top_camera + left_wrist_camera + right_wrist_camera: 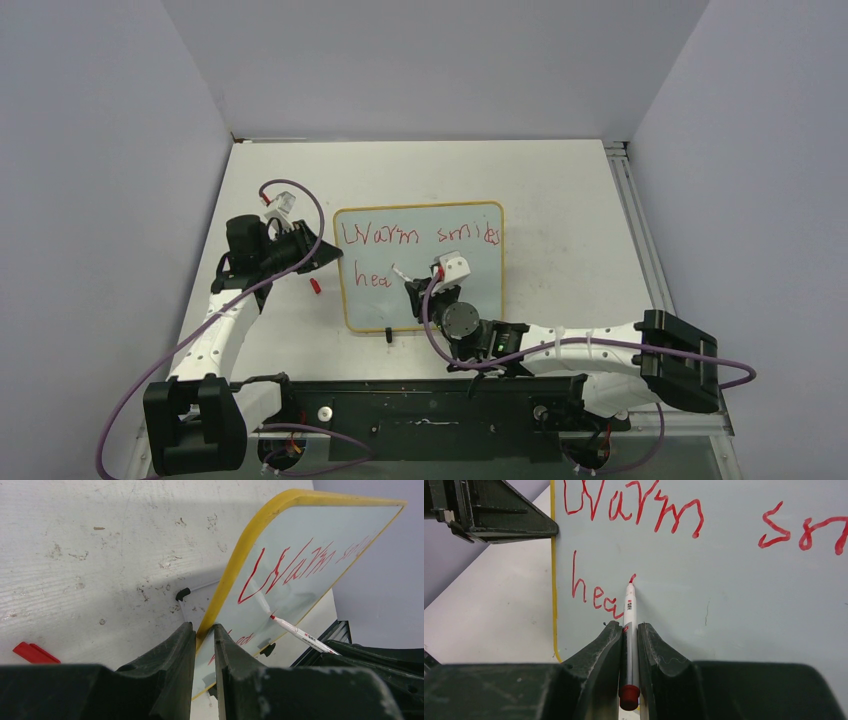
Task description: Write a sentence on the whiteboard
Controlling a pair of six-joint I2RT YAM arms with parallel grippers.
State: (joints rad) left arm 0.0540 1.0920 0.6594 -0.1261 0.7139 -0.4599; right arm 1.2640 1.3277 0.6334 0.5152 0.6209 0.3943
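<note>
The whiteboard (460, 285) with a yellow-orange frame lies mid-table. Red letters on it read "Warm smiles" (420, 236) and below "hea" (373, 279), also in the right wrist view (594, 595). My left gripper (325, 255) is shut on the board's left edge (220, 605). My right gripper (418, 285) is shut on a white marker (629, 612) with a red end plug; its red tip (631, 581) touches the board just right of "hea", at the start of a new stroke. The marker also shows in the left wrist view (300, 634).
A red marker cap (315, 286) lies on the table left of the board, also in the left wrist view (34, 653). A black foot (387, 333) sticks out at the board's near edge. A metal rail (630, 200) runs along the table's right side.
</note>
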